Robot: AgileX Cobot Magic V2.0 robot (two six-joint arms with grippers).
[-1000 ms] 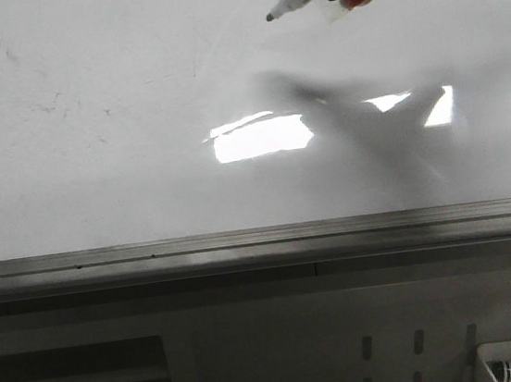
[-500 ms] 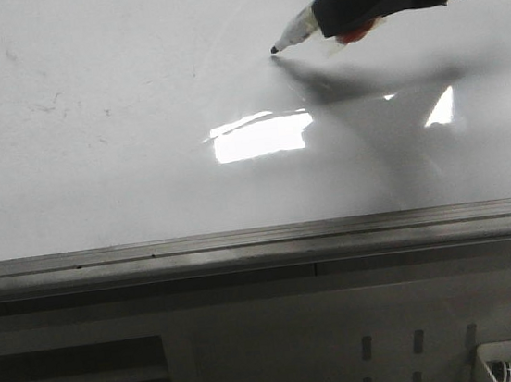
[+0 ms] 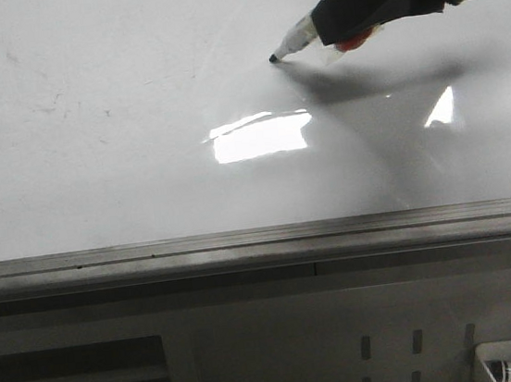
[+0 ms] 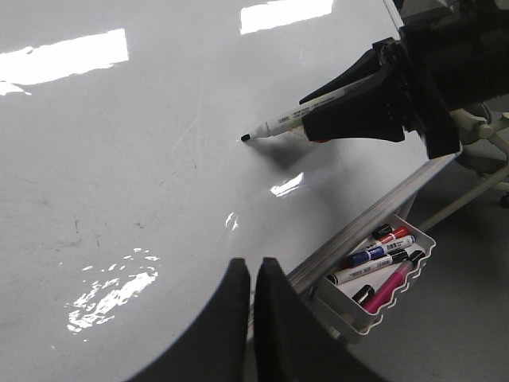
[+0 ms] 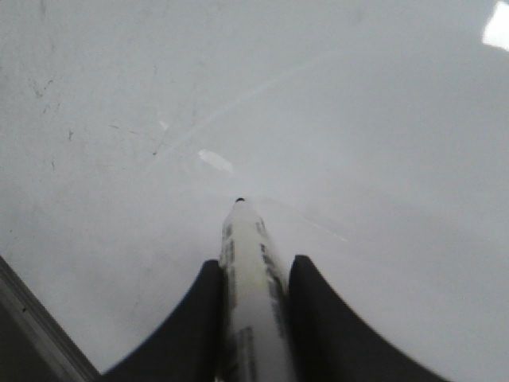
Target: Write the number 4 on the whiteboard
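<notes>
While the right gripper (image 3: 334, 34) pinches a white marker (image 3: 293, 42) between its two dark fingers (image 5: 199, 318), the marker's black tip (image 3: 273, 58) sits right at the surface of the whiteboard (image 3: 95, 173), meeting its own shadow there. That spot lies slightly right of the middle of the board, well away from the grey metal edge rail (image 3: 243, 241) along the near side. No black stroke shows at the tip in any view, so none of the number 4 is on the board; only faint grey smudges (image 3: 49, 104) mark the far left area. A bright rectangular light reflection (image 3: 261, 136) gleams near the board's middle, between the tip and the rail.

From the left wrist view, the left gripper (image 4: 253, 274) hangs over the near edge with its fingers pressed together and nothing between them. In front of the rail, toward the right, a small white tray (image 4: 421, 255) holds several spare markers (image 4: 374, 255), red, blue and black among them.
</notes>
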